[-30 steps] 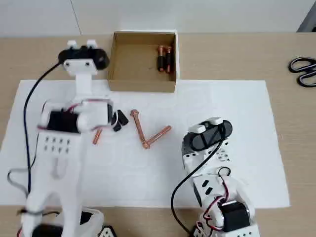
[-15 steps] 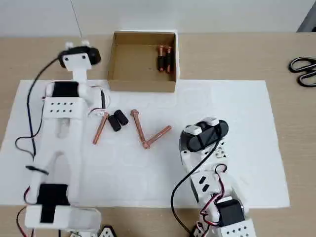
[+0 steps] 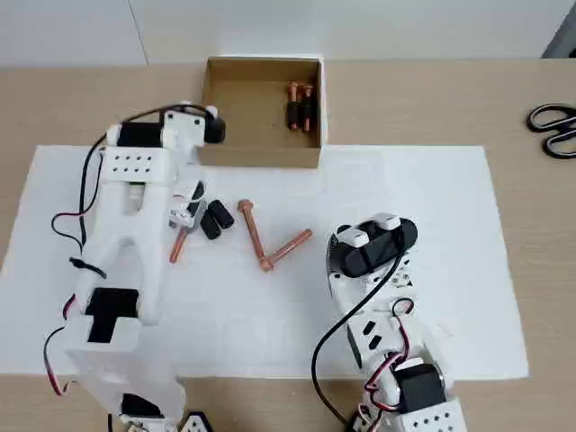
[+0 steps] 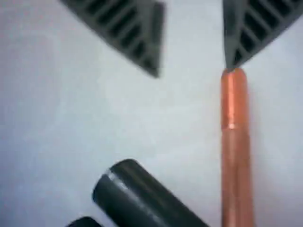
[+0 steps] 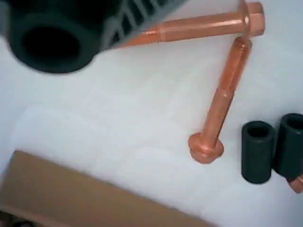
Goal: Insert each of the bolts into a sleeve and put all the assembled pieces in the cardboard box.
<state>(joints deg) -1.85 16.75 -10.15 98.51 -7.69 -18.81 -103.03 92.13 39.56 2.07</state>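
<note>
- The left gripper (image 3: 186,205) has swung down in front of the cardboard box's (image 3: 259,157) left corner. Its jaws are apart, with one tip touching the leftmost bolt (image 3: 178,243), so a pick-up looks imminent.
- Two loose sleeves (image 3: 214,219) lie just beside it, nearer the box's front.
- Two more bolts (image 3: 252,229) form a V before the box's middle.
- The right gripper (image 5: 71,28), well in front of the box's right corner, clamps a sleeve (image 5: 47,42), probably awaiting that bolt.

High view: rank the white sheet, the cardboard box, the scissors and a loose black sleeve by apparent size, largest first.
1. white sheet
2. cardboard box
3. scissors, cut off by the frame edge, yet clearly larger than the sleeve
4. black sleeve
</note>
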